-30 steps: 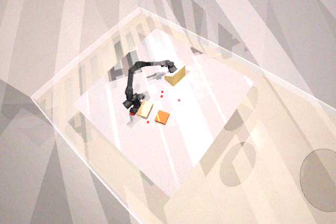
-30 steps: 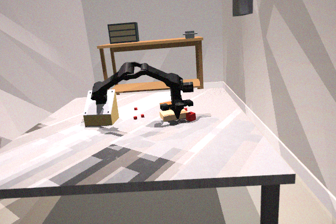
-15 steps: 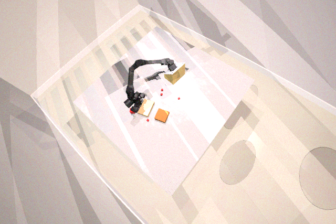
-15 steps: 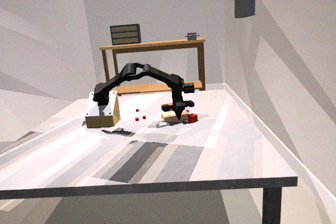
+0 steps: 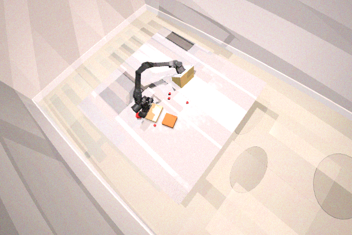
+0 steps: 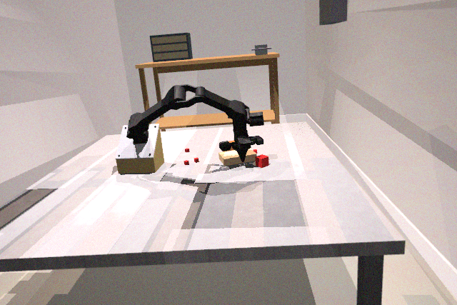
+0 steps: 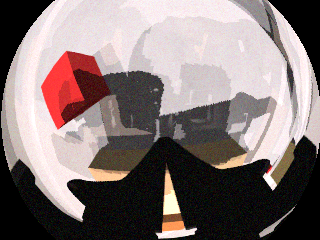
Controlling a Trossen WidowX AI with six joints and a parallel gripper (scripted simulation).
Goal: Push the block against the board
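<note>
End effector (image 5: 146, 111) (image 6: 242, 157) (image 7: 164, 142) clenched, empty — gap remains between board (image 5: 154, 112) (image 6: 235, 157) (image 7: 107, 174) and orange block (image 5: 169, 120) (image 7: 173, 226); contact, edge alignment and withdrawal outstanding.

On the table (image 5: 170, 152) (image 6: 332, 220) (image 7: 200, 40), has the board (image 5: 154, 113) (image 6: 230, 158) (image 7: 112, 159) between gripper (image 5: 145, 110) (image 6: 242, 159) (image 7: 164, 142) and square block (image 5: 169, 120) (image 7: 173, 226). In the exterior view, shows the arm's mount (image 5: 187, 78) (image 6: 136, 166) left of the board, the large cube (image 5: 137, 115) (image 6: 261, 161) (image 7: 66, 90) right, a workbench (image 6: 206, 59) behind.

Narrow gap between block (image 5: 169, 120) and board (image 5: 154, 112) (image 6: 237, 157).
</note>
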